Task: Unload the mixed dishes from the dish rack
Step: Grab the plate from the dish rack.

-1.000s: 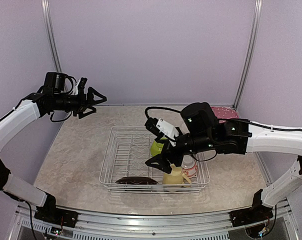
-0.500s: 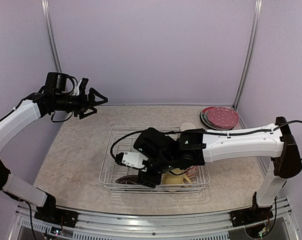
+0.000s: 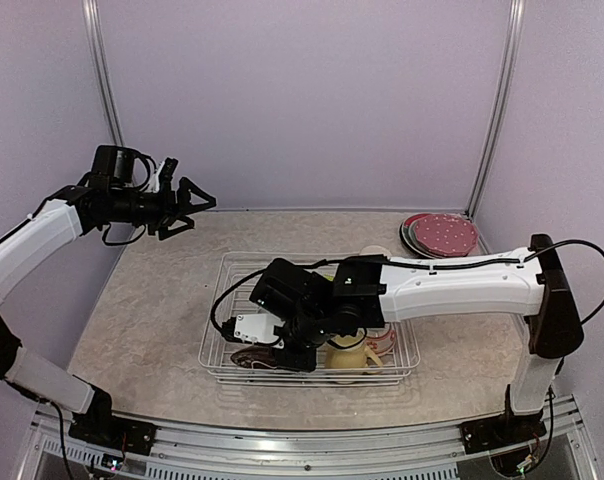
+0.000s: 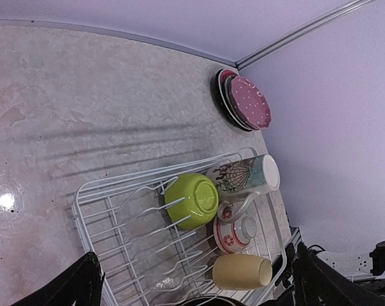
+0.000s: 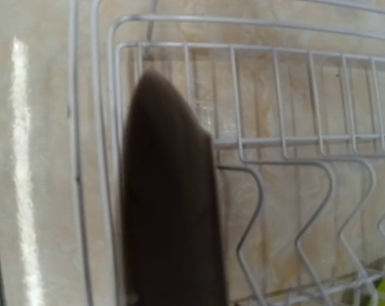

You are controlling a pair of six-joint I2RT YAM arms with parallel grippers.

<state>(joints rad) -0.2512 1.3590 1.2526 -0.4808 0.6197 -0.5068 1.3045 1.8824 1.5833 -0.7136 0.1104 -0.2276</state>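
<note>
Between lilac walls (image 3: 302, 100), a mottled beige tabletop (image 3: 142, 320) bears the dish rack (image 3: 244, 285).

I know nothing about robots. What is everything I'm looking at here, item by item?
dish rack: one, white wire, middle of the table
lime-green bowl: one, in the rack
printed mug: one, cream, in the rack beside the green bowl
small bowl: one, white and red, in the rack between the mugs
yellow mug: one, pale, rack's near right
dark plate: one, reddish-brown, rack's near edge
plate stack: roughly three, pink dotted on top, table's far right corner
table: one, beige marbled
left gripper: open, empty, raised far left
right gripper: down at the dark plate, grip unclear
</note>
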